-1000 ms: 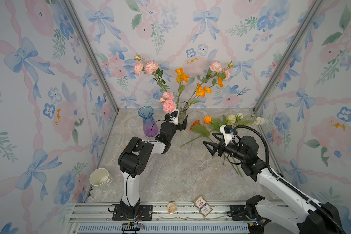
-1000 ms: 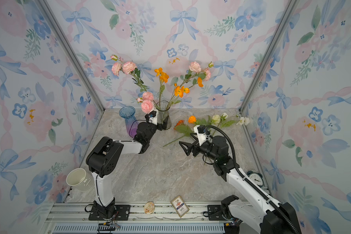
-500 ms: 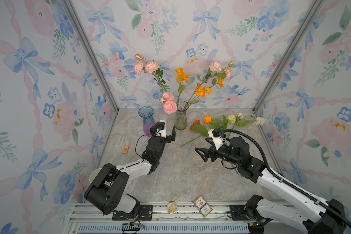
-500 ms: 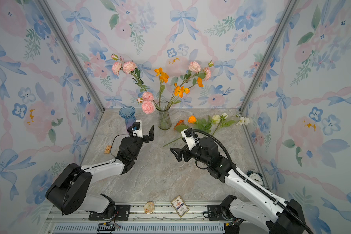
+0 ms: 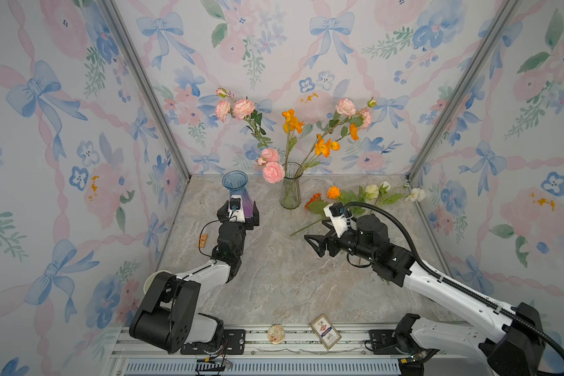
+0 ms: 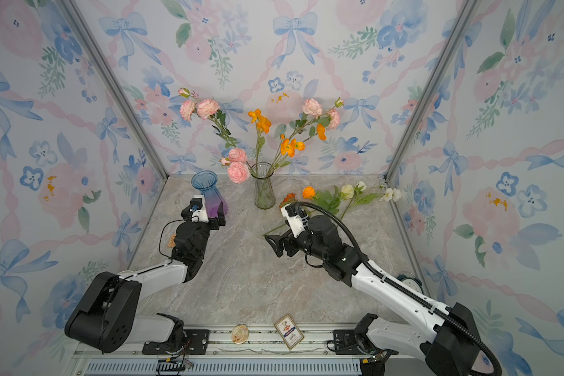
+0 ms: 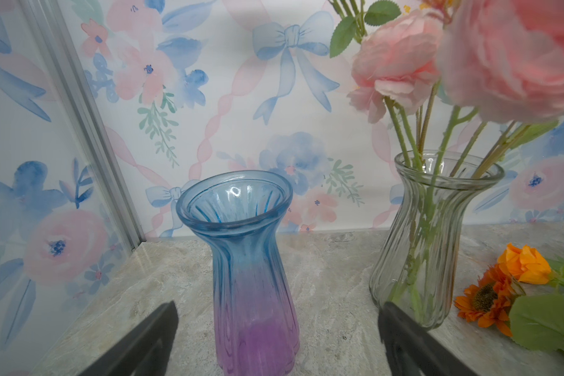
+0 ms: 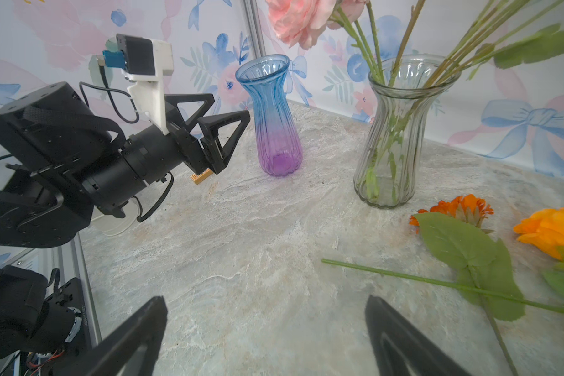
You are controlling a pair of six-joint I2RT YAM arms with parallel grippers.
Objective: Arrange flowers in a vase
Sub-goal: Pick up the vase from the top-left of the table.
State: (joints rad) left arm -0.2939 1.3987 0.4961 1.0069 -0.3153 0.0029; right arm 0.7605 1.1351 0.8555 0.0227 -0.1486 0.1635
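Note:
A clear glass vase (image 5: 289,190) (image 6: 263,192) at the back of the table holds pink blooms (image 5: 272,171) and orange poppies (image 5: 292,120). To its left stands a blue-to-purple vase (image 5: 235,182) (image 7: 251,267) with nothing in it. My left gripper (image 5: 239,208) (image 7: 277,307) is open, pointing at this vase's upper part with its tips just short of the glass. More flowers lie flat right of the clear vase: a sunflower (image 8: 463,208), an orange rose (image 8: 551,228) and white blooms (image 5: 372,191). My right gripper (image 5: 312,245) (image 8: 265,301) hovers open over bare table, beside a green stem (image 8: 404,276).
A small orange-brown block (image 5: 203,241) lies by the left wall. A white cup (image 5: 150,283) is mostly hidden behind my left arm. A card box (image 5: 325,331) and a round disc (image 5: 275,332) sit on the front rail. A clock (image 6: 409,281) shows near the right wall.
My left gripper has drawn back from the clear vase and shifted left to face the blue vase, the arm folding low. My right gripper has drifted left, away from the lying flowers. Both stay open.

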